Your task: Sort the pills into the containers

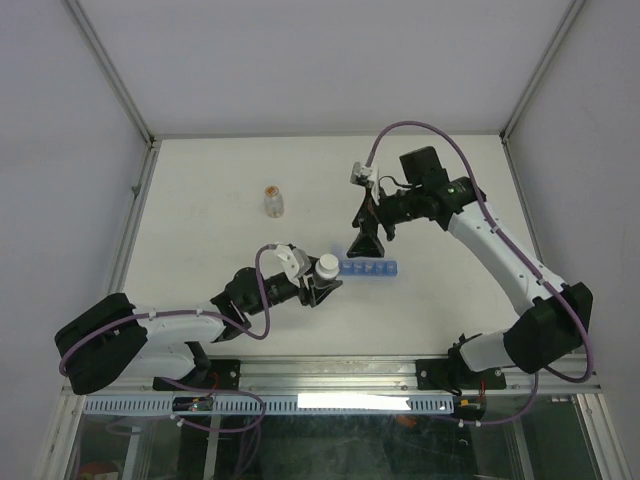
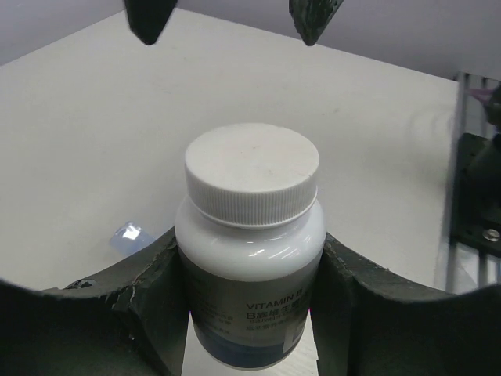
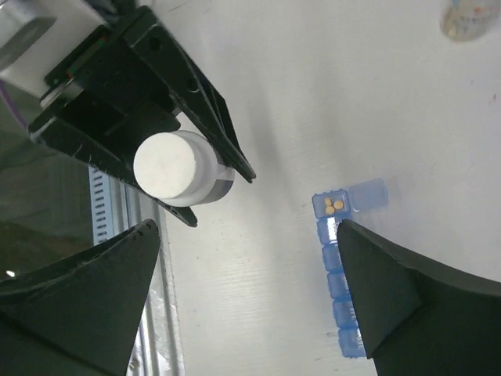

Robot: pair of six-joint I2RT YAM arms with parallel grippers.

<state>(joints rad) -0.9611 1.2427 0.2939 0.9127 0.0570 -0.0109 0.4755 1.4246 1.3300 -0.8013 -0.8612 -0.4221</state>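
Observation:
The blue container strip [image 1: 368, 268] lies on the table near the front middle. In the right wrist view [image 3: 335, 270] its end compartment is open, lid [image 3: 368, 194] flipped out, with three yellow pills [image 3: 333, 205] inside; the other compartments are shut. My left gripper [image 1: 322, 282] is shut on a white vitamin bottle [image 1: 326, 266] with its cap on, upright just left of the strip. The left wrist view shows the bottle [image 2: 250, 235] between the pads. My right gripper [image 1: 365, 245] is open and empty, above the strip's left part [image 3: 243, 290].
A small clear vial with orange contents [image 1: 273, 201] stands at the back left of the strip and shows in the right wrist view [image 3: 470, 16]. The table's metal frame rail [image 1: 330, 372] runs along the near edge.

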